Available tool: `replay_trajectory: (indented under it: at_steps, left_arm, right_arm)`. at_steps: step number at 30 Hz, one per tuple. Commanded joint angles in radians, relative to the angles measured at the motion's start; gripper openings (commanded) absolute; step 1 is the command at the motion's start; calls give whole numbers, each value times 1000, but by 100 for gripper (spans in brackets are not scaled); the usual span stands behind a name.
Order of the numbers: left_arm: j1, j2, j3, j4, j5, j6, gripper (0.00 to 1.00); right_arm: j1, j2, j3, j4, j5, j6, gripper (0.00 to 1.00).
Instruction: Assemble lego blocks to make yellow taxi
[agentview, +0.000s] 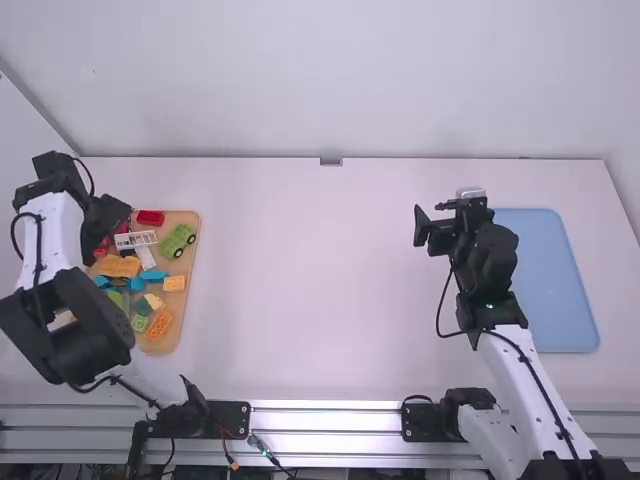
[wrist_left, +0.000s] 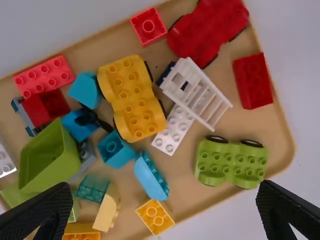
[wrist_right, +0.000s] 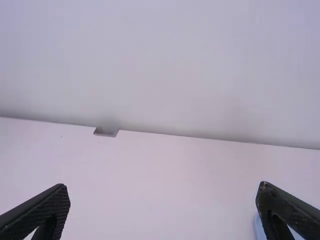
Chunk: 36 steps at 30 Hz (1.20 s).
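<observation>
OK, wht tbl (agentview: 320, 280) by wall (agentview: 330, 80).

This place looks like a robot lab, or a small test cell in it. Two robot arms, the left arm (agentview: 75, 290) and the right arm (agentview: 525, 370), stand at a white desk (agentview: 320, 290). Along the near edge runs a metal rail (agentview: 325, 420), and loose cables (agentview: 268, 452) lie by it. Plain white walls (agentview: 340, 85) stand close behind and at the side. Toy blocks (wrist_left: 132, 97) sit in a tan tray (agentview: 190, 300), and a blue tray (agentview: 560, 280) lies at the right.
</observation>
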Motion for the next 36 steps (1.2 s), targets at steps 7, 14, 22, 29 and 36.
replay_trajectory:
  at_steps: [7,14,22,29,36]
  left_arm:
    - [35,6,-132,108,22,-20,99]
    - [35,6,-261,272,18,-38,99]
    - [42,19,-343,362,-9,-61,99]
    - [76,114,-312,372,46,-54,99]
    - [82,173,-284,366,44,-54,99]
  right_arm:
    - [4,-5,32,-3,-5,8,99]
    - [4,-5,32,-18,-5,6,99]
    - [4,-5,32,-34,-5,7,99]
    - [4,-5,32,-42,-5,6,99]
    - [4,-5,32,-50,-5,7,99]
